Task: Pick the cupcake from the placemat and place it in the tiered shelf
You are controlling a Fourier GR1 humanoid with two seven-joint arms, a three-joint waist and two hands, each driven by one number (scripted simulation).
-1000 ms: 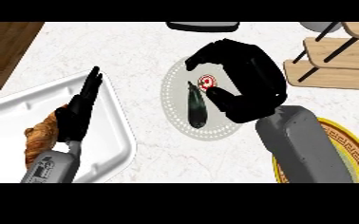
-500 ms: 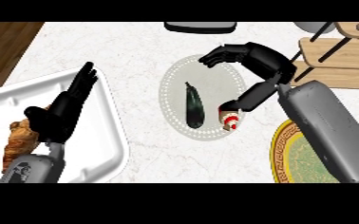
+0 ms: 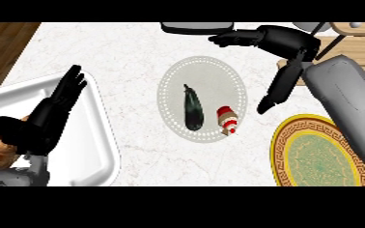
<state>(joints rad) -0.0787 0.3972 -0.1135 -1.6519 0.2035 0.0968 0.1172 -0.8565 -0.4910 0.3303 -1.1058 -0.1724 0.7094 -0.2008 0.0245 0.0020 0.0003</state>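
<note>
Cupcake (image 3: pixel 227 120) is seen tipped on the placemat (image 3: pixel 214 72), below-left of the spread, empty right hand (image 3: pixel 281 43), the nearer one; left hand (image 3: pixel 53 108) rests open.

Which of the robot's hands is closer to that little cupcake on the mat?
The right hand. Its fingers hang open just right of the cupcake, not touching. The left hand rests open over the white tray, far left.

Bright, even light; v. faint shadows
</note>
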